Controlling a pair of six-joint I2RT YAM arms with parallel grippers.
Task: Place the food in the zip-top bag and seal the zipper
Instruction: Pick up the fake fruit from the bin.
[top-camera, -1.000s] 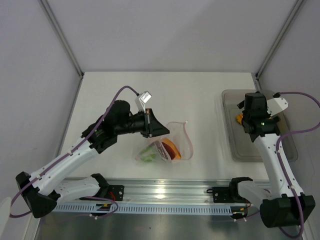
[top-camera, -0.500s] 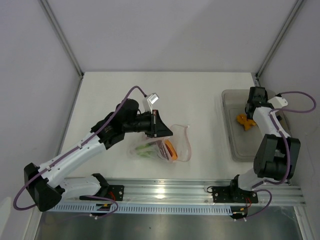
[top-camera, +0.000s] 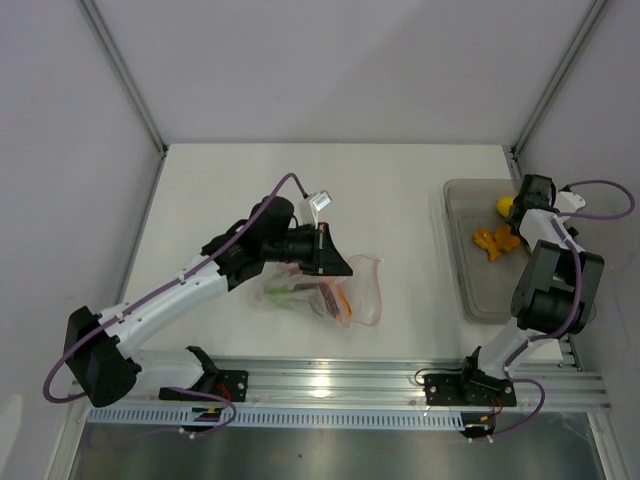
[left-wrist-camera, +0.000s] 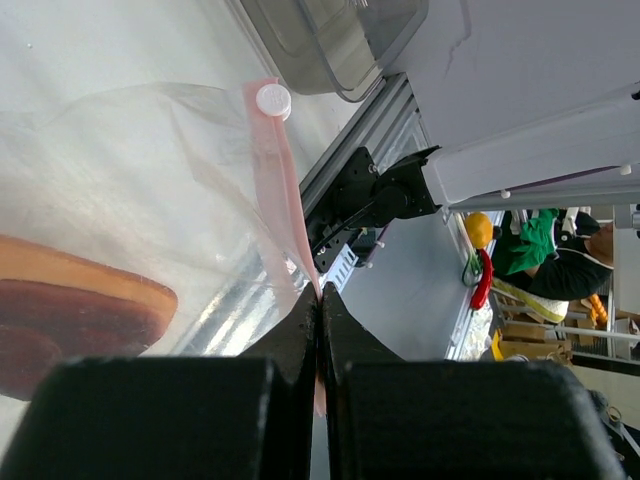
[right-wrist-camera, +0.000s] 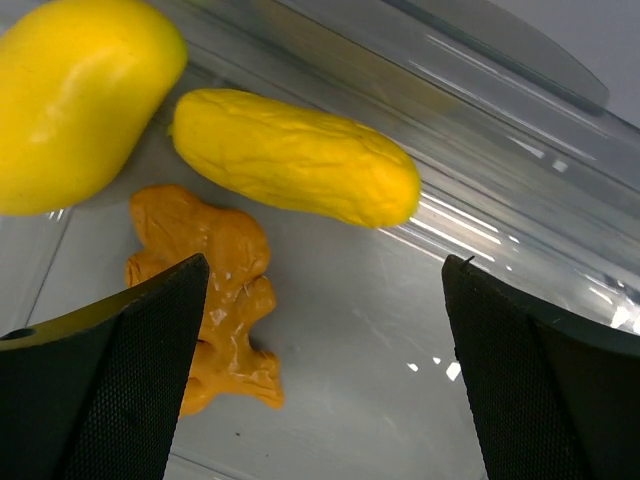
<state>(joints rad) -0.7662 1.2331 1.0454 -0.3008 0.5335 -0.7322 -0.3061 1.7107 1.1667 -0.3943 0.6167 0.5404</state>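
Left end effector (left-wrist-camera: 320, 305) is clenched on the zipper (left-wrist-camera: 272, 170), with the zip-top bag (top-camera: 355, 295) just ahead on the tabletop (top-camera: 220, 180). Right end effector (right-wrist-camera: 325, 265), released, hovers over 2 yellow pieces (right-wrist-camera: 295, 155). Both have advanced since 1 second earlier.

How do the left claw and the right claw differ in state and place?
The left claw is shut on the zipper; the right claw is open, holding nothing. The left claw is at the bag; the right claw hangs over yellow and orange food in the tray. Both are black.
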